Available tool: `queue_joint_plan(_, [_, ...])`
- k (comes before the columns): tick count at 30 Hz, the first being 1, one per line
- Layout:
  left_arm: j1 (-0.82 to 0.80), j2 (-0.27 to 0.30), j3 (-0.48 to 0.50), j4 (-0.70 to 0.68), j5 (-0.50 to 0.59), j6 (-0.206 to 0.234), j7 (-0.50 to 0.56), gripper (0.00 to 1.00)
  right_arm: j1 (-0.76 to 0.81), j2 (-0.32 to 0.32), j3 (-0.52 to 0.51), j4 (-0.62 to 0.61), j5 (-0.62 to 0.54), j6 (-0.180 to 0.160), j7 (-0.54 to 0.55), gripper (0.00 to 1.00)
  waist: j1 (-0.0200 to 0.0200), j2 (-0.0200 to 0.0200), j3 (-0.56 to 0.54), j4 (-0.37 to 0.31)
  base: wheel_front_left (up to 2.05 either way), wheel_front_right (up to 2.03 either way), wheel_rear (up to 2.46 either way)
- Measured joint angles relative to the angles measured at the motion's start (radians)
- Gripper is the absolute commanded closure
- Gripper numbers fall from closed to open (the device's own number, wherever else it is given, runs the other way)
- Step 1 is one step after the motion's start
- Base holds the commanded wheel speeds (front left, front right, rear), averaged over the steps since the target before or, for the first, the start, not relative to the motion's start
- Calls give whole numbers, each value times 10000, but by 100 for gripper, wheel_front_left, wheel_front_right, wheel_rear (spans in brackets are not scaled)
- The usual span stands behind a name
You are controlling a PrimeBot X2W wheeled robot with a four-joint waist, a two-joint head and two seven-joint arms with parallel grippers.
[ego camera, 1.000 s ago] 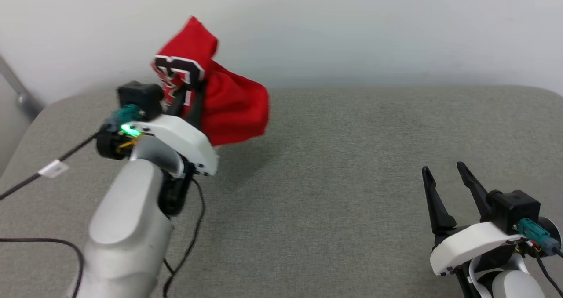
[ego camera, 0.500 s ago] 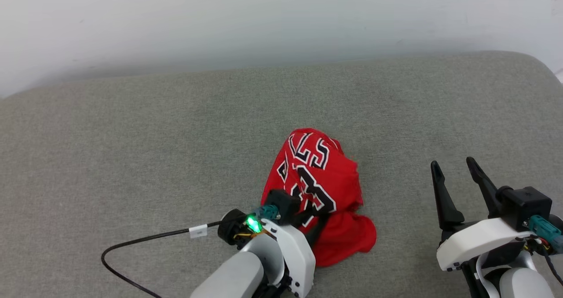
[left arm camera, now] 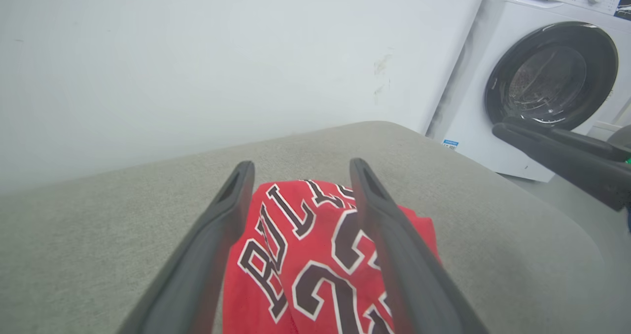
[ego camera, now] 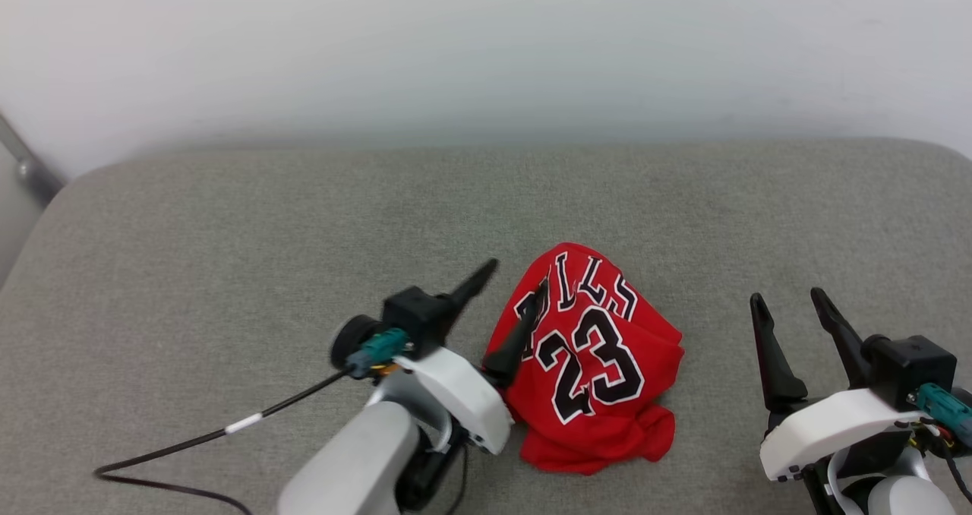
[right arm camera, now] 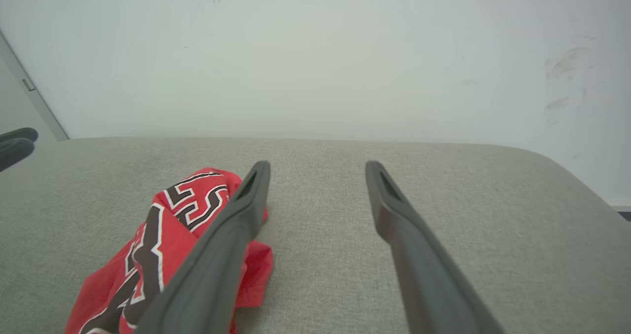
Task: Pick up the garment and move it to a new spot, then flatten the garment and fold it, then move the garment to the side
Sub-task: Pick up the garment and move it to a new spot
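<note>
- The red "BULLS" 23 jersey point(ego camera: 607, 363) is lying crumpled on the grey padded worktop point(ego camera: 228, 257), near centre.
- The left gripper point(ego camera: 518, 274) is hovering at its left edge, spread wide, holding nothing.
- The right gripper point(ego camera: 786, 296) is sitting wide open, empty, further right.

Open cushion point(ego camera: 228, 234) around garment point(ego camera: 600, 363)

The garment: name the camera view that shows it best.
Head view: nearly the whole garment is in frame, 23 readable. Left wrist view cuts off its lower part; in the right wrist view a finger covers part.
</note>
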Motion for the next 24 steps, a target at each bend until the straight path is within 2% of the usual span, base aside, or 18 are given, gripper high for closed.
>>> queue_joint_plan(7, [743, 851, 1478, -890, -104, 1275, -176, 0, 254, 0, -50, -44, 15, 0, 71, 0, 0, 0, -330, 183, 0, 0, 0])
queue_joint_plan(12, [1598, 1394, 2378, -1267, -174, 1921, -192, 0, 381, 0, -56, -134, 12, 0, 153, 0, 0, 0, -397, 110, 0, 0, 0])
queue_joint_plan(18, [2624, 1636, 3074, -1879, -8, 2322, -209, 0, 529, 0, -48, -249, -2, 0, 247, 0, 0, 0, -426, -12, 0, 0, 0])
queue_joint_plan(24, [3056, 1670, 3170, -2316, 313, 2485, -221, 0, 524, 0, -12, -353, 13, 0, 305, 0, 1, 0, -390, -33, 0, 0, 0])
